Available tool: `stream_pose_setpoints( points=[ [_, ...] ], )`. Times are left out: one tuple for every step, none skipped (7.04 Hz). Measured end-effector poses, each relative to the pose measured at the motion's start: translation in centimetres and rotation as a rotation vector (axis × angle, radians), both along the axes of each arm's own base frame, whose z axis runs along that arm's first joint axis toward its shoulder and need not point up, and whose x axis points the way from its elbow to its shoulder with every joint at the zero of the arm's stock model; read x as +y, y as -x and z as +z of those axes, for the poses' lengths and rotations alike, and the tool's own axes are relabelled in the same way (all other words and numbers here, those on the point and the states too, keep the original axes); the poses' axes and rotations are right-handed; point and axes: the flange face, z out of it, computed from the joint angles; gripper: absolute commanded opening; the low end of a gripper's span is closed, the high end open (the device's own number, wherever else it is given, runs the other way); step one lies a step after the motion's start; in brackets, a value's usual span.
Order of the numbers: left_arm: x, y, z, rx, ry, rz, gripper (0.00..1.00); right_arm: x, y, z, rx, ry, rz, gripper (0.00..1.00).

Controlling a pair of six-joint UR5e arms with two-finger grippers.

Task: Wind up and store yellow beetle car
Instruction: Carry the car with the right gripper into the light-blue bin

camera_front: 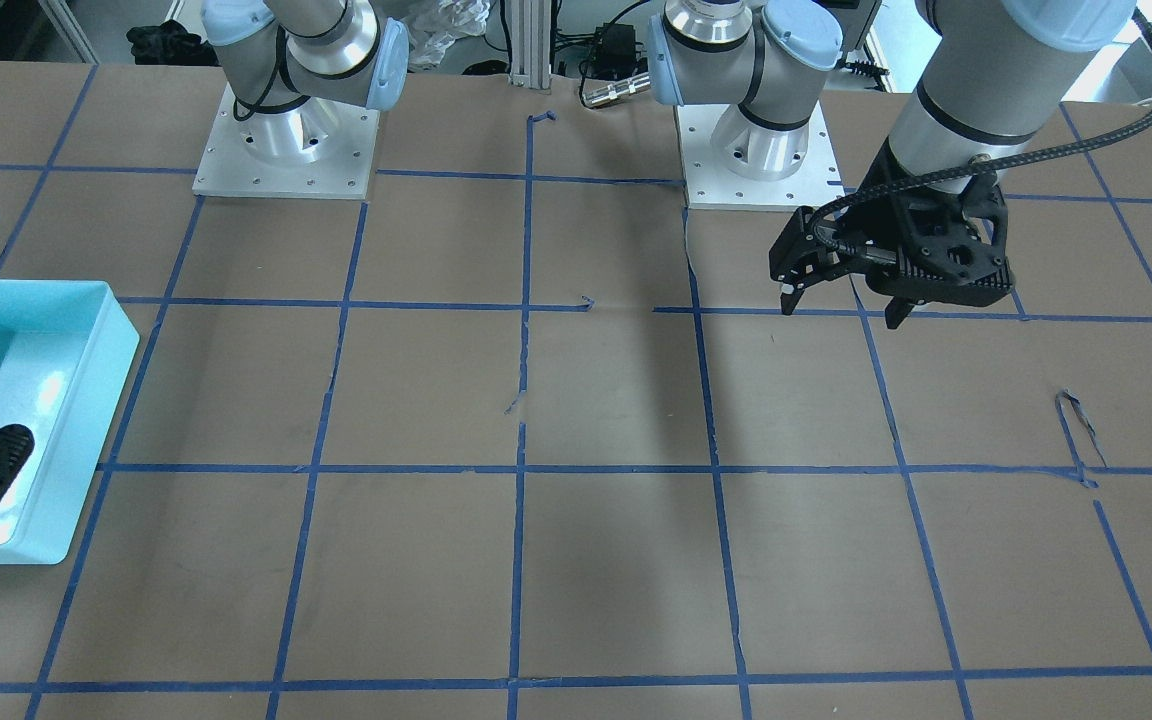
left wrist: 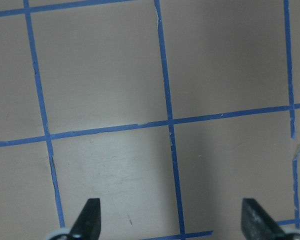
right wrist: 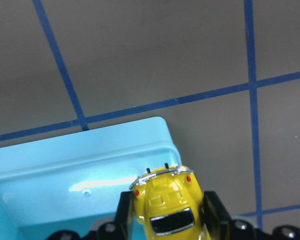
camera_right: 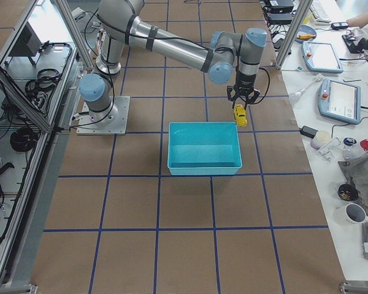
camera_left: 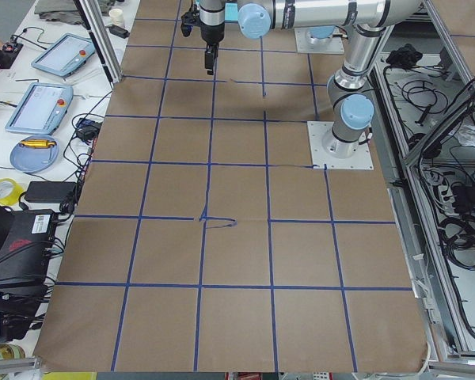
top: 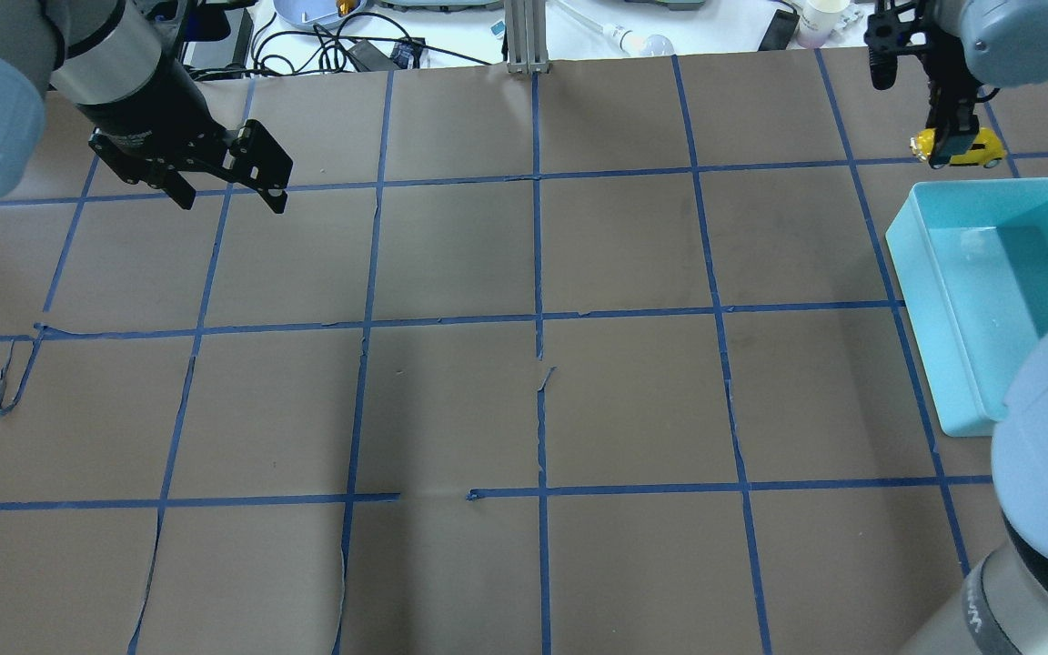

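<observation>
**Right pincer** [right wrist: 168, 207] closed upon the flanks of the tiny glossy yellow beetle car [right wrist: 165, 197], whose red-lamped end projects beyond the fingertips. The side grip presumably keeps the wheels free and lets the toy drop cleanly on release. The car hangs clear of the brown paper-covered bench [top: 633, 391], at a corner of the light-blue rectangular plastic bin [right wrist: 80, 150], apparently poised for storing. Whether it is over the rim or just outside cannot be told. **Left pincer** [top: 231, 198], jaws wide apart and empty, hovers well away from the bin, leaving the approach unobstructed.
</observation>
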Motion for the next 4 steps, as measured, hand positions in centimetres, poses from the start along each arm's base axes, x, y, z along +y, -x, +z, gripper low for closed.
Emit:
stream_pose_setpoints(
  points=[
    [0.0, 0.0, 0.0, 0.0, 0.0, 0.0, 1.0, 1.8, 3.7, -1.6, -0.008, -0.056, -0.063, 0.0],
    [0.0, 0.0, 0.0, 0.001, 0.0, 0.001, 1.0, 3.7, 7.0, -3.8, -0.012, -0.083, -0.122, 0.0],
    [0.0, 0.0, 0.0, 0.001, 0.0, 0.001, 1.0, 5.1, 8.6, -5.7, 0.0, -0.082, -0.153, 0.0],
    [0.0, 0.0, 0.0, 0.001, 0.0, 0.001, 1.0, 6.2, 9.0, -7.2, 0.01, -0.087, -0.168, 0.0]
  ],
)
